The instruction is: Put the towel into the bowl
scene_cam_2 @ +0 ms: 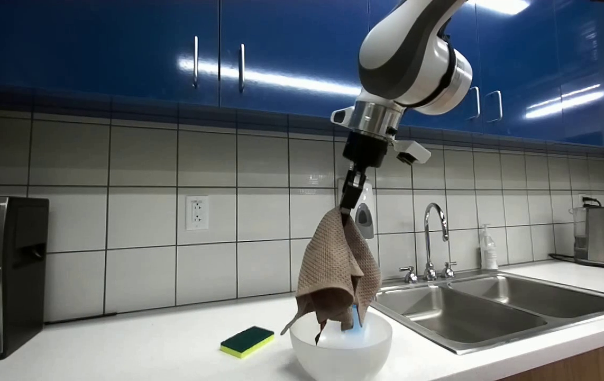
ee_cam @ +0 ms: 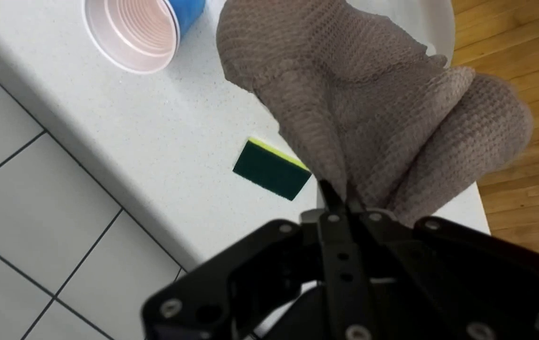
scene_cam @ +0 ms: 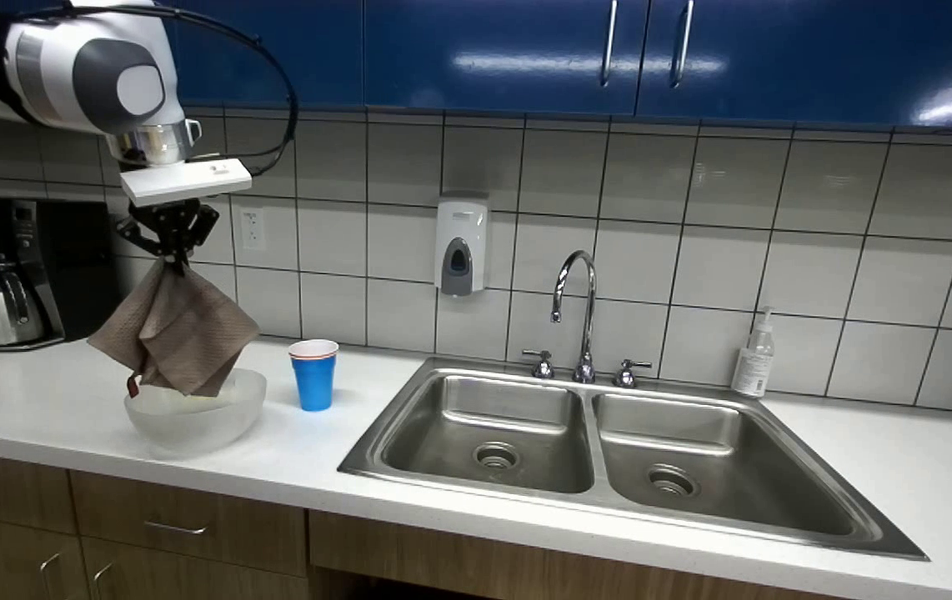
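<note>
Evidently, in an exterior view the fingers (scene_cam_2: 353,191) are pinched together on the top of the brown towel (scene_cam_2: 328,264), which hangs over the frosted bowl (scene_cam_2: 344,362), a corner seen outside the rim (whether cloth and bowl touch, I cannot tell). A sponge (scene_cam_2: 246,343), green over yellow, lies on the bench (scene_cam_2: 138,344) near the bowl. A coffee maker (scene_cam_2: 24,270) stands well apart to the left, and the wall soap dispenser (scene_cam_2: 365,209) is partly hidden behind the towel and fingers.

In an exterior view, a blue cup (scene_cam: 314,379) stands upright between the bowl and the double sink (scene_cam: 601,500). A pump bottle (scene_cam: 754,362) at the sink's back corner bears a printed label, and the soap dispenser a faint marking; both are too small to read.

In the wrist view, the towel blocks much of the bowl from sight. The sponge shows right beside the cloth, the cup's mouth faces the camera, and a wooden floor (ee_cam: 524,203) lies beyond the bench edge.
</note>
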Controlling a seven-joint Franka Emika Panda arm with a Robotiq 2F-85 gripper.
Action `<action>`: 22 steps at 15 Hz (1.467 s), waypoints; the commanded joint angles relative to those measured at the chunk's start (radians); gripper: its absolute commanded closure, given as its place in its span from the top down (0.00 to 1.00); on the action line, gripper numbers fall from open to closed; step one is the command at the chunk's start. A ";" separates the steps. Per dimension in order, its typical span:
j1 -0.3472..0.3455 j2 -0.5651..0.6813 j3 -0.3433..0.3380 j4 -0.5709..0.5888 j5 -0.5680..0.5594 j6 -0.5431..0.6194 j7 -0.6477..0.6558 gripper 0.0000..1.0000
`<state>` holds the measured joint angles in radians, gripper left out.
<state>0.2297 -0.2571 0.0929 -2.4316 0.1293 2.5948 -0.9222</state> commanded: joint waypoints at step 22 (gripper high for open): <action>-0.013 0.081 -0.025 -0.084 -0.045 -0.017 0.012 0.87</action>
<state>0.2278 -0.1749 0.0645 -2.5249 0.1078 2.5947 -0.9202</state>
